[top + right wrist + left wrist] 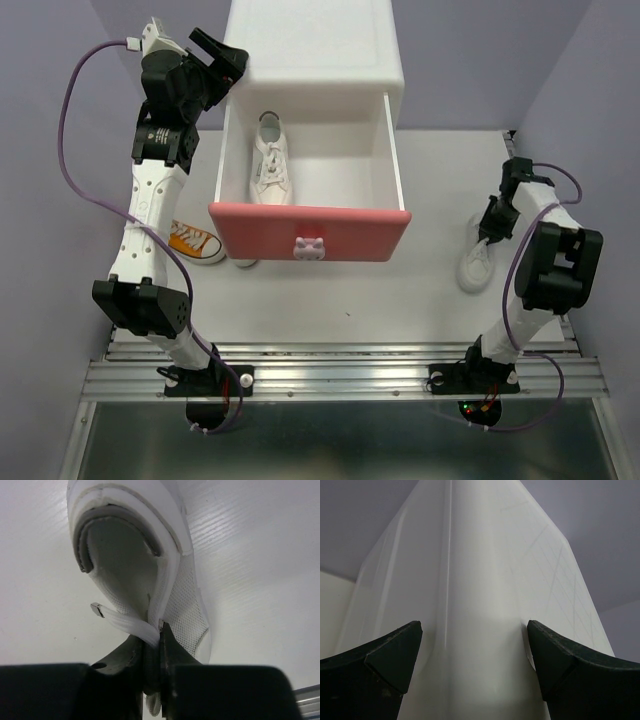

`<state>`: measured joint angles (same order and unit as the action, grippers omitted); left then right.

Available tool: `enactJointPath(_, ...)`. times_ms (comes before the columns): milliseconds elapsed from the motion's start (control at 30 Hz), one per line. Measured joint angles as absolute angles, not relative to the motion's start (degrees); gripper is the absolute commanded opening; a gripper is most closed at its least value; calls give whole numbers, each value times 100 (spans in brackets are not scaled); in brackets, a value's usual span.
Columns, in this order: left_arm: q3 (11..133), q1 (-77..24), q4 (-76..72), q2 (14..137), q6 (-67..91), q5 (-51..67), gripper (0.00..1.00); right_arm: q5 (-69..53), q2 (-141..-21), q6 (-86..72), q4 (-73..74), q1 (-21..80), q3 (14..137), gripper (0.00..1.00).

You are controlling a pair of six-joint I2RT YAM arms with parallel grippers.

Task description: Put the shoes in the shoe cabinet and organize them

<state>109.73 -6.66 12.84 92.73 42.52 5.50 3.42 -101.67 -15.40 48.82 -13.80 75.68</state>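
Note:
The shoe cabinet point(315, 50) stands at the back, its salmon-pink drawer point(310, 230) pulled out, with one white shoe point(271, 165) lying inside. A second white shoe point(476, 265) rests on the table at the right. My right gripper point(490, 228) is shut on its upper edge, and in the right wrist view the gripper point(161, 627) pinches the mesh side and a lace of that shoe point(125, 545). An orange shoe point(195, 243) lies left of the drawer, partly under my left arm. My left gripper point(215, 50) is open, its fingers either side of the cabinet's corner point(475, 580).
A bunny-shaped knob point(309, 247) sticks out of the drawer front. A small white shoe tip point(245, 263) peeks from under the drawer's left end. Purple walls close in both sides. A metal rail point(340, 375) runs along the near edge.

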Motion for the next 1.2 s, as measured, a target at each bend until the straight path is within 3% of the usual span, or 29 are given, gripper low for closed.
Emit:
enactJointPath(33,10973,-666,1286,9273,4252,550,96,342,-10141,-1527,4882,-1380,7555,1)
enactJointPath(267,10973,-666,1286,9273,4252,548,96,274,-9968,-1540,5076,-1378,8042,1)
enactJointPath(533,10982,-666,1286,9279,4250,552,96,-412,-9782,-2150,5124,-1380,10812,1)
enactJointPath(633,11002,-666,1293,9295,4250,558,96,-998,-9579,-2729,4615,-1380,11992,1)
enactJointPath(800,11087,-666,1367,9351,4248,585,96,-2145,-8943,-4154,3035,-1267,12136,1)
enactJointPath(900,11137,-666,1417,9380,4230,593,96,-2471,-9111,-4794,2403,-644,12796,1)
enactJointPath(1033,11153,-666,1431,9397,4215,598,96,-2668,-10333,-5505,1162,698,14455,1)
enactJointPath(1200,11159,-666,1435,9400,4211,600,96,-2672,-10761,-5981,366,1798,14431,1)
